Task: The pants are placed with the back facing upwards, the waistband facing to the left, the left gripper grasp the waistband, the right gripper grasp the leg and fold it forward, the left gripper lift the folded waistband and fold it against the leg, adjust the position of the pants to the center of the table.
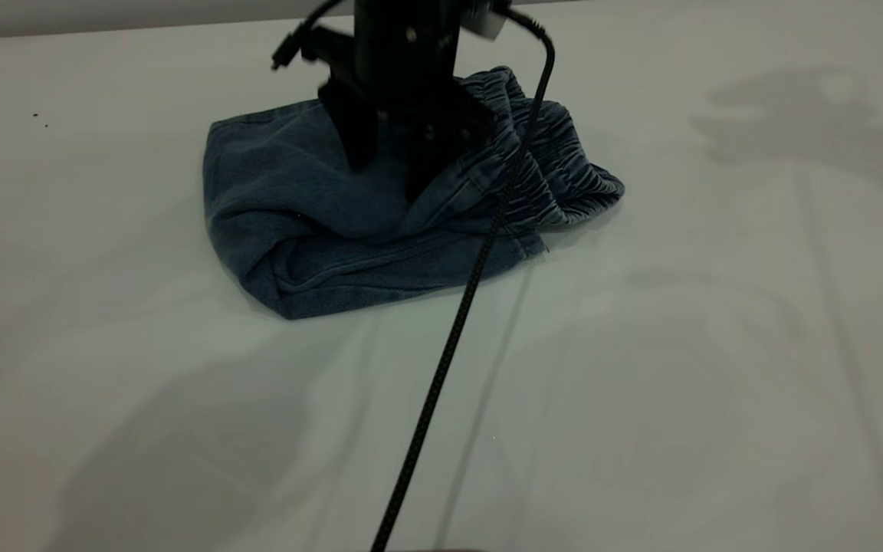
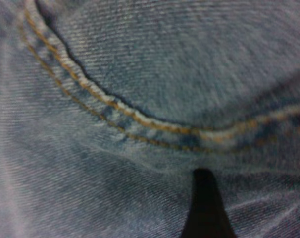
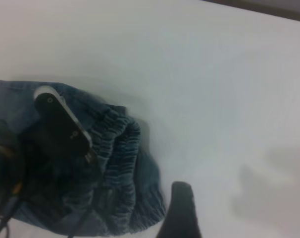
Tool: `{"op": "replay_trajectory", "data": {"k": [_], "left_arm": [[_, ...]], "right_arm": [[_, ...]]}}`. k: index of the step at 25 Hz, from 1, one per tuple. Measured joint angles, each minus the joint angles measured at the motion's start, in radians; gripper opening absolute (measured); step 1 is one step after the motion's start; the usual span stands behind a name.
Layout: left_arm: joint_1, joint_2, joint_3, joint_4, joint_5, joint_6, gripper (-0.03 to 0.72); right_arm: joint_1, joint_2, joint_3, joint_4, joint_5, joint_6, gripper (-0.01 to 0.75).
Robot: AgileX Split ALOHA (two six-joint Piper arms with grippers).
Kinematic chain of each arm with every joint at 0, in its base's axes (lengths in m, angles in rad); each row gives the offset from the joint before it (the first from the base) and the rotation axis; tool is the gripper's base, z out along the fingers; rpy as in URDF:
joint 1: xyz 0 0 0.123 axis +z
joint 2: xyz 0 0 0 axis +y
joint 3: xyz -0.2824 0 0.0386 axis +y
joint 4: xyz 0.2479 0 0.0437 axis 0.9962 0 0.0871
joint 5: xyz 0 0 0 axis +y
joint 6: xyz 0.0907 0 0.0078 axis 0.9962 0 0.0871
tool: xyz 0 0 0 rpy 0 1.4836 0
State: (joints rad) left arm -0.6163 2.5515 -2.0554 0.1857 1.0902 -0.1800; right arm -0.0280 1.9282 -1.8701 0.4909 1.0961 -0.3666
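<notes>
**A:** So where was everything sitting at that point? The pants (image 1: 349,222) looked already folded into a compact bundle, lying toward the far edge of the counter (image 1: 679,383), a bit left of its middle. The waistband (image 1: 556,169) was bunched up on the bundle's right end, ruffles stacked on the denim under it.

**B:** Yeah, and the left gripper (image 1: 392,165) was straight down on top of the bundle with its fingers (image 1: 357,142) spread, tips on or right at the cloth, pinching nothing as far as I could see. Its wrist view was just denim and an orange double-stitched seam (image 2: 140,119). The right gripper (image 3: 182,210) hung off over bare counter beside the waistband end, and only one finger showed in its own wrist view, so I couldn't tell if it was open or closed.

**A:** I'd guess the folds were done and only the centring was left. To do that well I'd press flat on the top layers and slide the whole stack slowly toward the middle, so the waistband wouldn't flop open. Also watch the black cable (image 1: 449,337) trailing across the near edge.

**B:** Any brand or writing?

**A:** None I could read. No label or tag showed.
</notes>
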Motion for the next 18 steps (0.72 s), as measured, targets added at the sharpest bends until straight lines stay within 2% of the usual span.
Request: {"op": "replay_trajectory", "data": {"k": [3,10,18], "left_arm": [[0.0,0.022,-0.002,0.005,-0.018,0.038,0.444],[-0.019,0.023,-0.008,0.014,-0.005,0.46,0.444],[-0.02,0.026,-0.008,0.04,0.005,0.615,0.444]], "right_arm": [[0.0,0.0,0.0,0.0,0.001,-0.003,0.51],[0.0,0.0,0.0,0.0,0.002,-0.011,0.51],[0.0,0.0,0.0,0.0,0.002,-0.012,0.51]]}}
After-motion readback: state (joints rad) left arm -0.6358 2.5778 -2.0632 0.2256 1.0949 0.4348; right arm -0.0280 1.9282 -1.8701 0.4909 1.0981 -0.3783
